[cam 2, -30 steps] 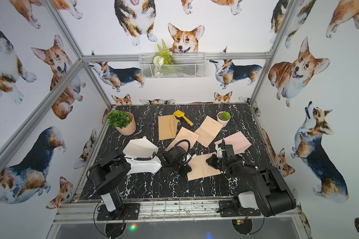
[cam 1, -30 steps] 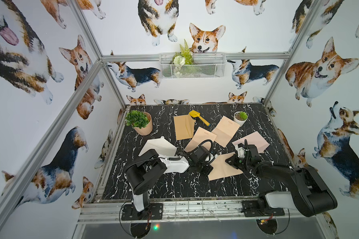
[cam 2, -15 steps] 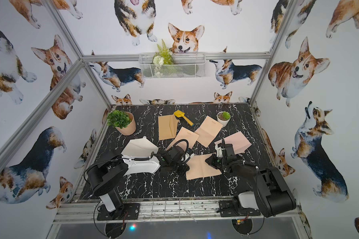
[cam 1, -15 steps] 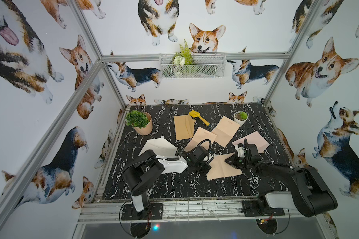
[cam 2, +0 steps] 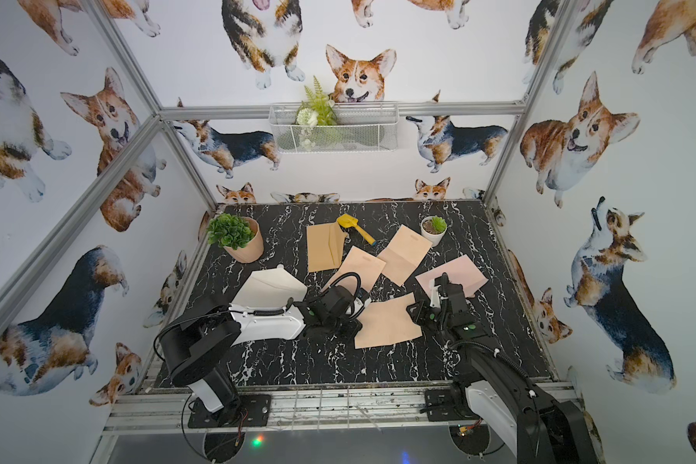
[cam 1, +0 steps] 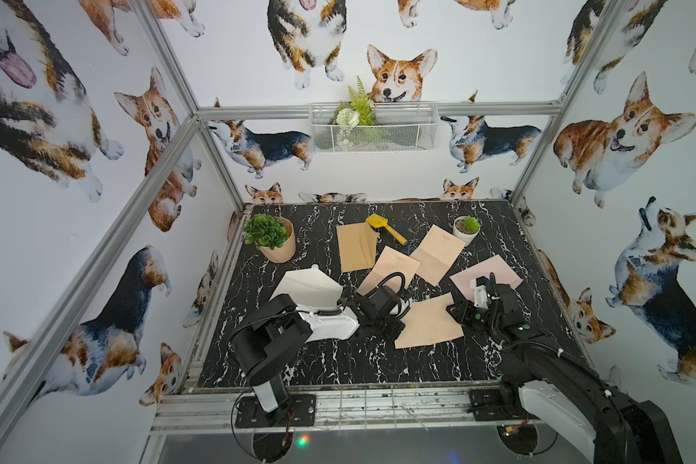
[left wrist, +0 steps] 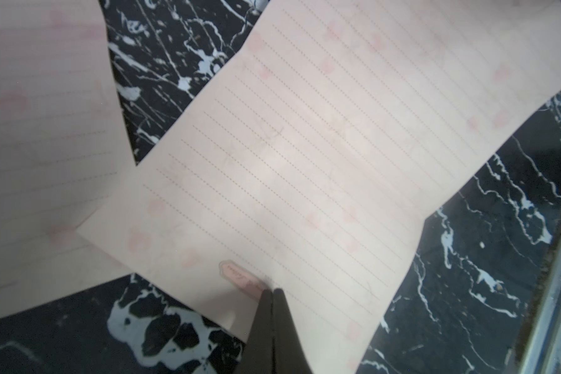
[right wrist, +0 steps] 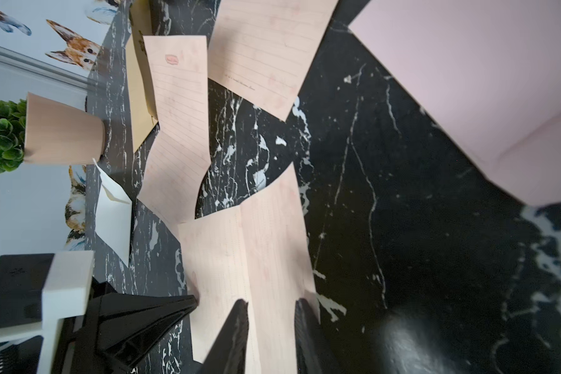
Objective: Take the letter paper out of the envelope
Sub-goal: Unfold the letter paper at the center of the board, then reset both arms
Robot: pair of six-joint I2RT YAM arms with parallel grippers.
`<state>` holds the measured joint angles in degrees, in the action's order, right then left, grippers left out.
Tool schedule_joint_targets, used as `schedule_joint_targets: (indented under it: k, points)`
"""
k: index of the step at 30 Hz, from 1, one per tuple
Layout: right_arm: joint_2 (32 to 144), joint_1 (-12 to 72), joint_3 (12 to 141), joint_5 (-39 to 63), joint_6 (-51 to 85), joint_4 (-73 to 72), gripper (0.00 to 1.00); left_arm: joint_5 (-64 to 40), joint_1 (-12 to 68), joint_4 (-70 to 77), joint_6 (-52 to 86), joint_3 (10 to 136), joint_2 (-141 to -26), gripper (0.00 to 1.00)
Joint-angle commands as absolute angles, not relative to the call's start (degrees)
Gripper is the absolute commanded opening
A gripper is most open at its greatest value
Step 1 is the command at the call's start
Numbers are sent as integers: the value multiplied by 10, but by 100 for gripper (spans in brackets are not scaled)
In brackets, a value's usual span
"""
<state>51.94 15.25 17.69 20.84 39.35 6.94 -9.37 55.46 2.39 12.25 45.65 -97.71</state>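
A peach lined letter paper (cam 1: 428,325) (cam 2: 386,325) lies flat on the black marble table, outside any envelope. My left gripper (cam 1: 390,321) (left wrist: 271,291) is shut, and its tips rest on the sheet's left part beside a small pink label (left wrist: 240,275). My right gripper (cam 1: 453,311) (right wrist: 271,311) is open over the sheet's right edge, with the paper (right wrist: 266,246) lying under the gap between its fingers. A pink envelope (cam 1: 495,269) (right wrist: 467,81) lies just behind the right arm, partly hidden by it.
A white envelope (cam 1: 306,283) lies behind the left arm and a brown envelope (cam 1: 354,247) further back. Two more peach sheets (cam 1: 390,265) (cam 1: 438,249) lie mid-table. A yellow scoop (cam 1: 382,225), a large plant pot (cam 1: 274,237) and a small one (cam 1: 467,229) stand at the back.
My right gripper's jaws have spread apart over the sheet's right edge. The left gripper has stayed shut and moved a little to the left, and the paper has slid with it.
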Motion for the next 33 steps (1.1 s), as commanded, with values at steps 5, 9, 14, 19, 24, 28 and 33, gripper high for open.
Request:
schedule_joint_targets:
  k: [5, 9, 14, 19, 24, 28, 33]
  points:
    - [562, 152, 186, 216, 395, 82, 37, -68, 553, 47, 121, 409, -913, 0]
    - [566, 152, 198, 223, 395, 89, 38, -54, 553, 84, 119, 372, -863, 9]
    - [529, 152, 206, 210, 398, 106, 38, -43, 554, 168, 118, 297, -771, 39]
    - [472, 152, 207, 170, 401, 129, 43, 24, 553, 198, 113, 237, -675, 48]
    - [457, 152, 218, 137, 374, 125, 60, 110, 552, 190, 113, 202, -603, 59]
    - [521, 152, 251, 108, 311, 118, 85, 189, 551, 179, 120, 169, -535, 68]
    - [627, 151, 371, 12, 246, 212, 93, 291, 547, 146, 128, 136, -447, 79]
